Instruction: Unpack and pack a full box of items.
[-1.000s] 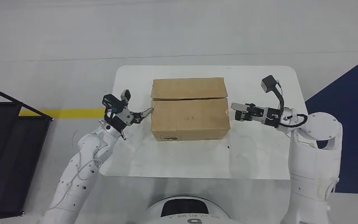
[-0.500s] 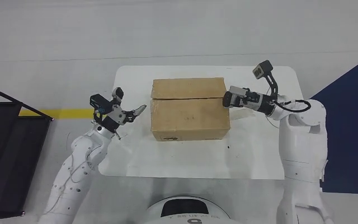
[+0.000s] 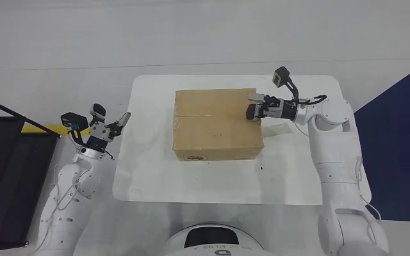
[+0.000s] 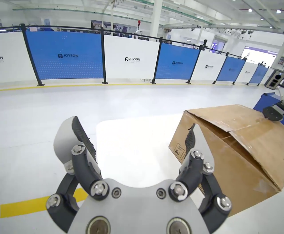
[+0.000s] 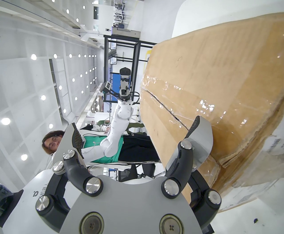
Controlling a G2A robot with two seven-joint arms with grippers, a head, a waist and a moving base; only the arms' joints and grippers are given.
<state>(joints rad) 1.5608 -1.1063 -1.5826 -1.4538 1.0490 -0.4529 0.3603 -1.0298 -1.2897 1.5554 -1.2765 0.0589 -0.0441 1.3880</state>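
Jaws gape empty on both arms, and the right pair (image 5: 136, 123), at the taped seam (image 5: 164, 108) of the box (image 3: 218, 125), could skid off or shove it sideways.

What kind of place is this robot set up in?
Probably a large factory or test hall: blue and white barrier panels fence off the area, a yellow line marks the pale floor, and lights dot a high ceiling.
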